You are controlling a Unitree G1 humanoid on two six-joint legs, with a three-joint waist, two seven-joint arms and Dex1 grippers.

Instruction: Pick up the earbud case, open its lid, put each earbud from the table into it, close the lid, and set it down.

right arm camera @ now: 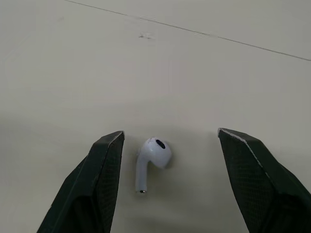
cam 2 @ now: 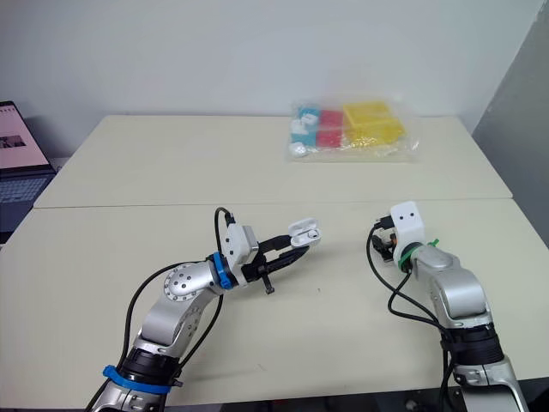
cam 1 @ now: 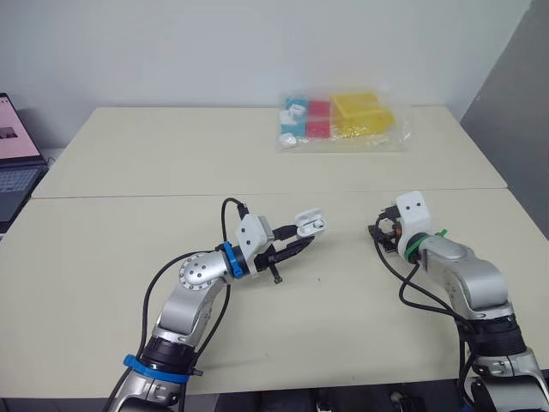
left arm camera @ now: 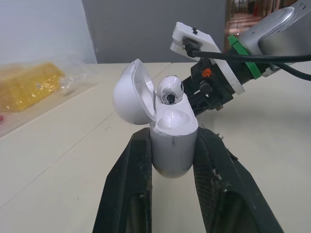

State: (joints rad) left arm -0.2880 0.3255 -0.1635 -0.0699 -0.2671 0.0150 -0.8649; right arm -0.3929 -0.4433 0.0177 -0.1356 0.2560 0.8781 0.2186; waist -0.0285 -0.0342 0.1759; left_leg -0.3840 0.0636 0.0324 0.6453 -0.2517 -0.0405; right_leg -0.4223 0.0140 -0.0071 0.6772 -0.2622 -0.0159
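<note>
My left gripper [cam 1: 302, 239] is shut on the white earbud case [cam 1: 310, 224] and holds it a little above the middle of the table. The case [left arm camera: 172, 141] has its lid [left arm camera: 131, 94] swung open, and one earbud [left arm camera: 169, 91] sits in a slot. To the right, my right gripper [cam 1: 383, 236] points down at the table and stands open. Between its fingers a loose white earbud [right arm camera: 153, 158] lies on the table, touching neither finger; the gripper [right arm camera: 171, 137] hangs just over it. The left wrist view has the right gripper [left arm camera: 206, 92] close behind the case.
A clear plastic bag [cam 1: 341, 120] of blue, red and yellow blocks lies at the back of the table. A laptop [cam 1: 17, 154] stands off the table's left edge. A seam [cam 1: 171, 196] runs across the beige tabletop.
</note>
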